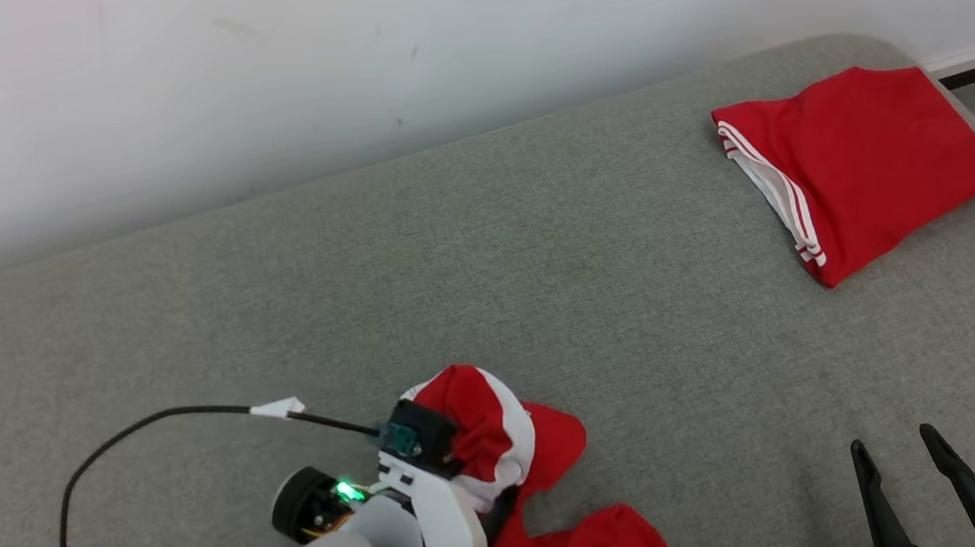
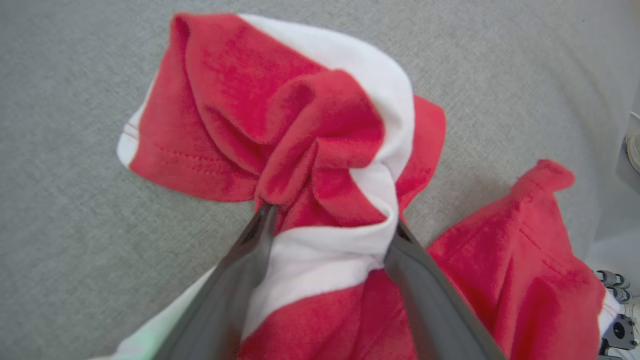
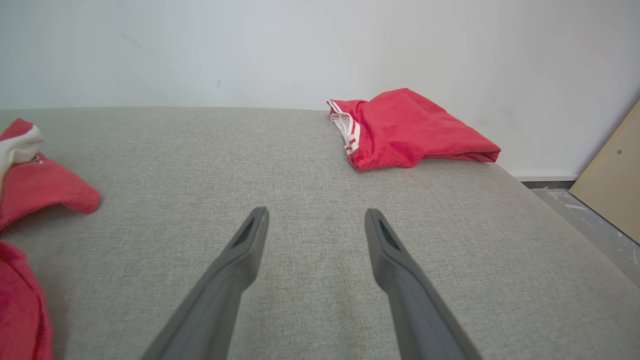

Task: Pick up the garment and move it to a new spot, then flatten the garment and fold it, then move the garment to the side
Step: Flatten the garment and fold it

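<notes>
The crumpled red-and-white cloth garment (image 1: pixel 476 412) is bunched at the grey fabric cushion's (image 1: pixel 450 268) near left, straddled by the left gripper's (image 2: pixel 332 220) spread-apart fingers, while the right gripper (image 1: pixel 892 440) is held wide open over bare cushion.

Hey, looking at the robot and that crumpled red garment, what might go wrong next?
The crumpled garment is bunched between the open fingers of the left gripper, so it may snag and drag when the arm lifts. The folded garment lies near the far right corner of the grey surface; a sweep that way might knock it off.
</notes>
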Robot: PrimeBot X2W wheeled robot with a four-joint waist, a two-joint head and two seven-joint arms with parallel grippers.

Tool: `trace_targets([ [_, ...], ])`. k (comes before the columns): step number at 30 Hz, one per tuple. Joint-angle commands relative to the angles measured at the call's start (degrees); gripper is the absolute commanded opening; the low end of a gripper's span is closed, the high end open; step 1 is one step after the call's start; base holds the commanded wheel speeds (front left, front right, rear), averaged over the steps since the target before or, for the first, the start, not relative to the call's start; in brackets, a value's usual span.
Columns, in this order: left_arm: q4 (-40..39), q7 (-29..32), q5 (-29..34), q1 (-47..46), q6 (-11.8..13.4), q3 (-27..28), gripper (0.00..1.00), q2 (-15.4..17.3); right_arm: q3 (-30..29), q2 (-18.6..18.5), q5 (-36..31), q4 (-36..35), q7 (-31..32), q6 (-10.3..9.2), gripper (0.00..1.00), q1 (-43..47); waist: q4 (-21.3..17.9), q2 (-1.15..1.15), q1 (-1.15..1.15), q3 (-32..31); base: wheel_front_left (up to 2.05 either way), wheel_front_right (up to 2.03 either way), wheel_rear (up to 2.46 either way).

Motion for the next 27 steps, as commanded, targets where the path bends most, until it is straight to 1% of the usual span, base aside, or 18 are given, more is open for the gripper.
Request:
trace_targets([
  [1,0.55,0.12,-0.12,-0.1,-0.28,-0.14,1.0,-0.44,-0.05,-0.15,0.13,0.13,-0.13,-0.15,1.0,-0.17,-0.25,0.0,0.0,0.3,0.0,0.0,0.0],
  [3,3.05,1.83,0.09,-0.24,-1.85,-0.9,1.0,-1.38,-0.17,-0.15,-0.05,0.16,-0.13,-0.15,1.0,-0.25,-0.49,0.0,0.0,0.67,0.0,0.0,0.0],
  [5,5.18,2.97,-0.63,0.17,-3.1,-1.34,0.0,-2.61,-0.13,-0.15,-0.08,0.12,-0.13,-0.15,1.0,-0.42,-0.76,0.0,0.0,1.09,0.0,0.0,0.0],
  [6,5.92,3.02,-1.09,0.25,-3.67,-1.34,0.0,-3.15,-0.11,-0.15,0.02,0.03,-0.13,-0.15,1.0,-0.56,-0.88,0.0,0.0,1.31,0.0,0.0,0.0],
  [7,6.55,1.95,-1.36,-0.06,-3.74,-0.78,0.0,-3.63,-0.13,-0.15,0.16,-0.08,-0.13,-0.15,1.0,-0.67,-0.95,0.0,0.0,1.56,0.0,0.0,0.0],
  [13,10.39,-7.28,-0.7,-4.97,-0.32,4.82,0.0,-5.5,0.06,-0.13,0.77,-0.61,-0.13,-0.15,1.0,-1.18,-1.1,0.0,0.0,3.17,0.0,0.0,0.0],
  [17,13.35,-11.0,-0.35,-8.73,1.24,7.56,0.0,-6.44,0.7,-0.15,0.95,-0.55,-0.13,-0.14,1.0,-1.94,-1.44,0.0,0.0,4.45,0.0,0.0,0.0],
  [22,18.57,-14.7,0.5,-14.46,3.1,10.46,0.0,-6.04,1.83,-0.14,1.24,-0.8,-0.13,-0.15,1.0,-3.09,-2.63,0.0,0.0,6.41,0.0,0.0,0.0],
  [27,25.53,-17.51,1.1,-19.3,5.04,12.69,0.0,-4.79,2.43,-0.15,1.44,-0.79,-0.13,-0.14,1.0,-3.92,-4.29,0.0,0.0,8.06,0.0,0.0,0.0],
])
